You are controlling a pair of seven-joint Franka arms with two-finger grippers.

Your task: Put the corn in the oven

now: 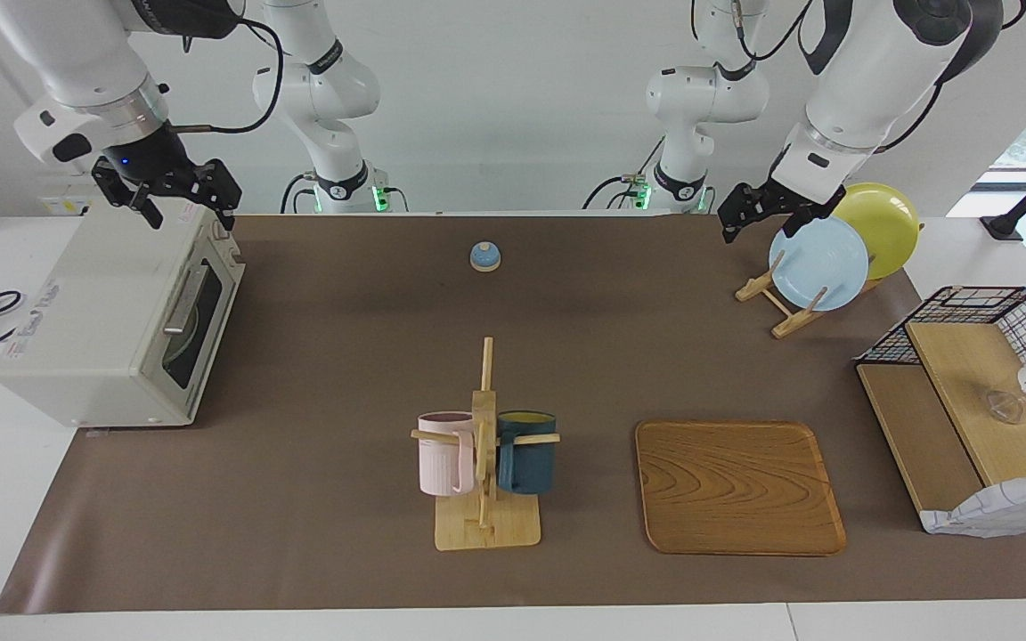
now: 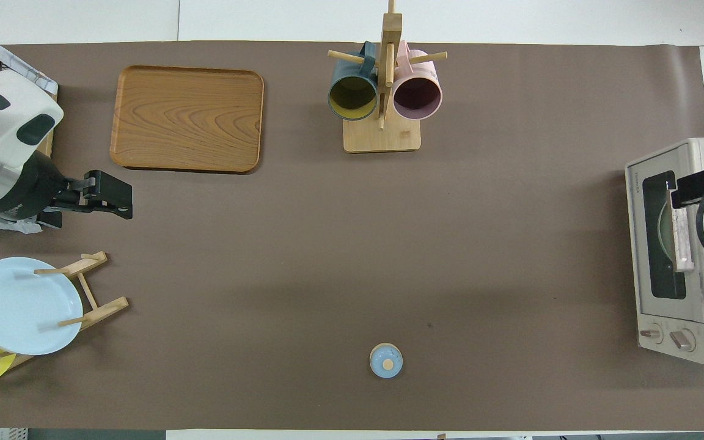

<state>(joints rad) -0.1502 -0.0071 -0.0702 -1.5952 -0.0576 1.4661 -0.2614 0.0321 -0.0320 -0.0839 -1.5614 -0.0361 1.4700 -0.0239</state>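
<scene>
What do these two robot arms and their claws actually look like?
Both arms are glossy white, built of rounded segments with dark bands at the joints and black cables looped alongside. A silver ring precedes each black wrist. The left gripper and right gripper are black two-finger claws.

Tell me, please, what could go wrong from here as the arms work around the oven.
1. The oven door is shut and no corn shows in either view, so nothing can go in yet.
2. The right gripper hangs over the oven's top; a low move toward the handle may bump the casing.
3. The left gripper hangs beside the blue plate on its rack; a swing might knock it off.
</scene>
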